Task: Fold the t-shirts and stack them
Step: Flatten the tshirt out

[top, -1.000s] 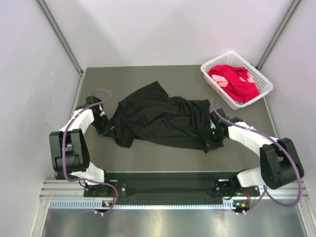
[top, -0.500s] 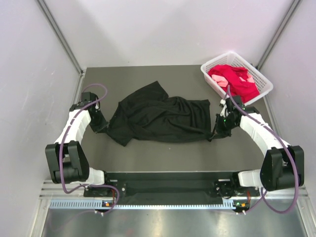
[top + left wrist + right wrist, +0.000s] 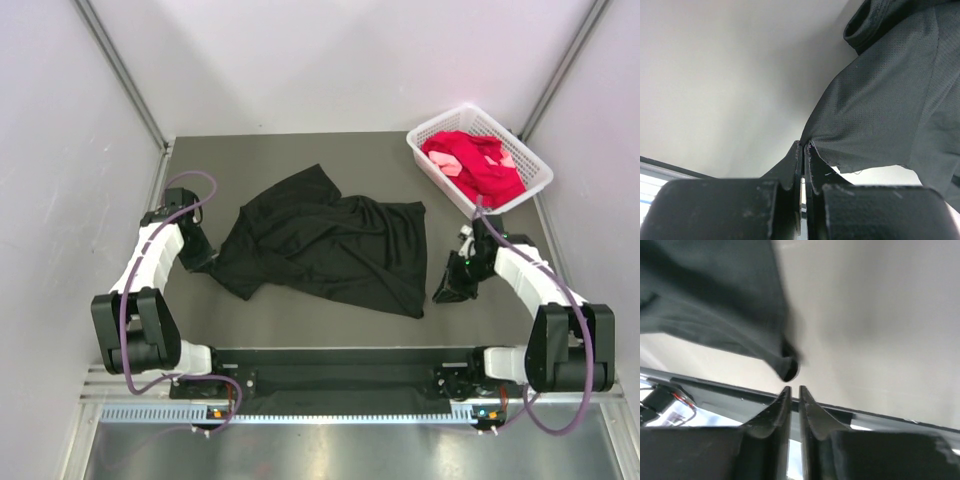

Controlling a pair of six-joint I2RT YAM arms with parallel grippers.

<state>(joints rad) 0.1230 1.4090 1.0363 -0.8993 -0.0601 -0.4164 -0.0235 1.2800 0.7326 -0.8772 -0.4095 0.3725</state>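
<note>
Black and crumpled, the large t-shirt [image 3: 320, 245] lies across the middle of the table [image 3: 300, 325]; from above we cannot make out collar or sleeves in its folds. At its left edge the left gripper [image 3: 197, 258] is clenched on a pinch of hem. The right gripper [image 3: 448, 292], lower right, sits just beside the shirt, jaws a slit apart on nothing; its wrist view is blurred. Upper right, a red t-shirt [image 3: 480, 165] and a pink t-shirt [image 3: 450, 168] are tangled in the white basket [image 3: 440, 182]

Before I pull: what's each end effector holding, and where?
Left end effector pinches the black t-shirt at its edge; right end effector holds nothing.
</note>
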